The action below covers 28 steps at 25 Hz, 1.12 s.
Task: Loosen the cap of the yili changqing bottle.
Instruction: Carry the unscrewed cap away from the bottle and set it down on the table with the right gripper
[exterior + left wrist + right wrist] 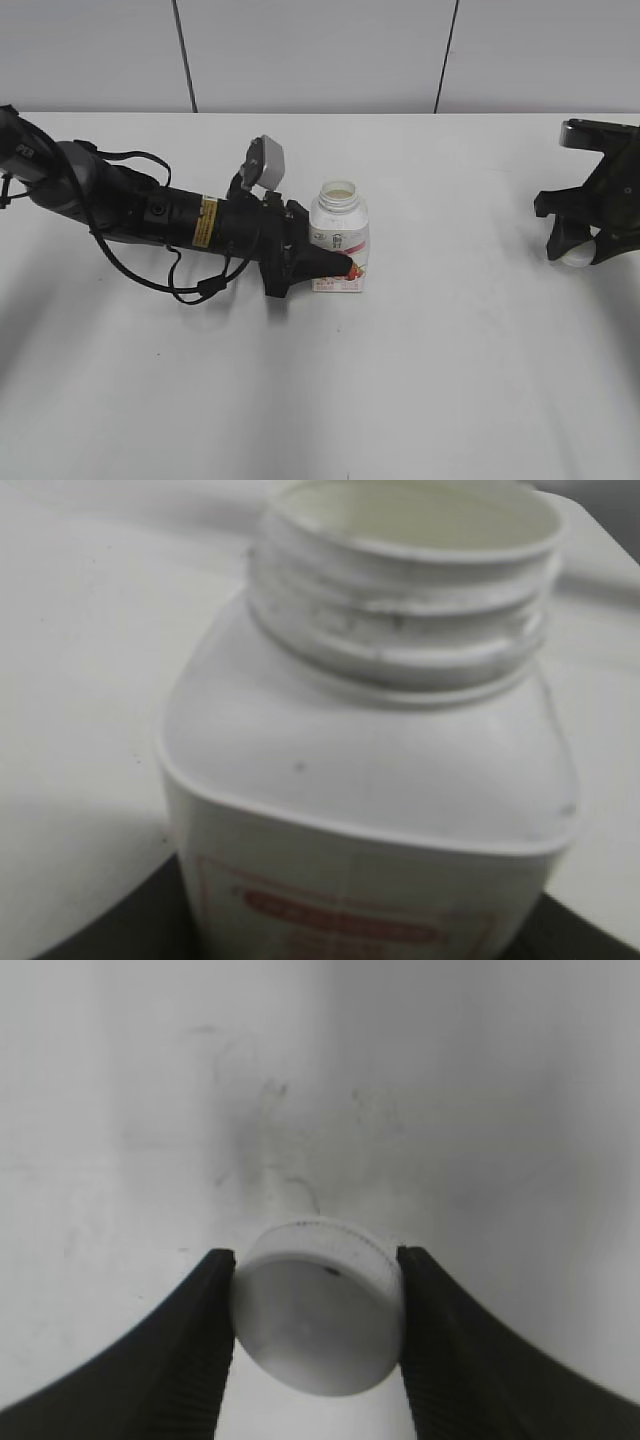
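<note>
Ext view: the yili changqing bottle stands upright on the white table, neck bare and open w/ pale contents visible inside. Left gripper comes in from the bottle's left, lying low, fingers closed around the bottle's lower body at the label. Right gripper is well apart to the bottle's right, near the table's edge of view, w/ the cap showing as a small white disc betw its fingers, low over the table.

Left wrist view: bottle fills the view, threads on the neck fully exposed, no cap on. Pink-red label at the bottom. Dark finger parts show at the lower corners either side of the bottle's body, so the grip reads as mid-width and closed on the bottle.

Right wrist view: cap sits squarely betw the two ribbed dark fingers, both pads touching its ribbed side; disc tilted a bit toward the cam. White table behind, scuffed.

Judgement: cap is already off, so loosening is done; step in hand looks like setting the cap down away from the bottle. To do it well: keep left grip firm so the open bottle doesn't tip/spill, lower the cap flat to the table before opening the fingers, release gently so it doesn't roll on its edge.
</note>
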{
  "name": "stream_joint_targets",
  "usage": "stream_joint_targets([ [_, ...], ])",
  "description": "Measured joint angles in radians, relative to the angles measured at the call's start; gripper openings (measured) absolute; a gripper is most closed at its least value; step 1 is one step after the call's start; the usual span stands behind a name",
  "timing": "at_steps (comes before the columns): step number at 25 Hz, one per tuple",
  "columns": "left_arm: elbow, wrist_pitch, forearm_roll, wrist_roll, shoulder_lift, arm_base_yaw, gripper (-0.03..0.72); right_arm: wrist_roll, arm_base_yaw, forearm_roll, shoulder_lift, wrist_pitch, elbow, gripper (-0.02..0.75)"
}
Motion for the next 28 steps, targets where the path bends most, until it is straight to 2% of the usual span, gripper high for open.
stream_joint_targets([
  [28,0.0,0.0,0.0,-0.001,0.0,0.0,0.364,0.003,0.0,0.015,0.016,0.024,0.001,0.388],
])
